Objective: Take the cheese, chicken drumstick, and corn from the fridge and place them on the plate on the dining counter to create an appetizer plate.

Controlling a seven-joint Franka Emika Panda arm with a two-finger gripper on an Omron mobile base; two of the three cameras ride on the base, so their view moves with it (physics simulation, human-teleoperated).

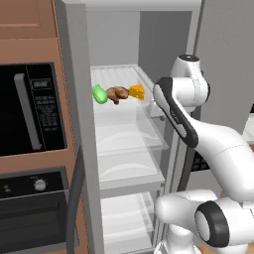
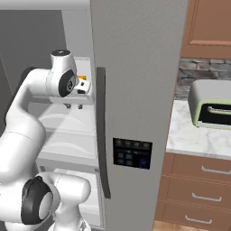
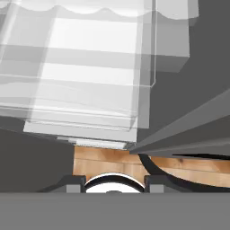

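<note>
1. The white arm rises from the base in front of the open tall grey-sided fridge with its pale white interior (image 1: 82,149), and its wrist bends in toward the right edge of the shelves.
2. The hand (image 2: 74,106) sits at the end of that wrist, just off the right front corner of an upper clear glass shelf (image 1: 124,106). In the right base view two short dark fingertips (image 2: 68,106) hang downward. The hand camera looks down past the stacked glass shelves to the wooden floor. Whether the hand is spread or pressed together I cannot tell; nothing shows between the tips, so it looks empty.
3. Nearest to the wrist on that shelf lies the small yellow-orange cheese wedge (image 1: 137,92), at the right end of a row, to the hand's left and further into the fridge than its tips.
4. Just beside it, further left, lies the brown lumpy chicken drumstick (image 1: 117,94), its long axis running along the row.
5. Farthest left is the glossy bright green corn cob (image 1: 99,93), near the fridge's left wall.
6. Judgement: the row runs left-right across the shelf, so the cheese is the closest pick; the hand would need to reach left and further into the fridge toward it.
</note>
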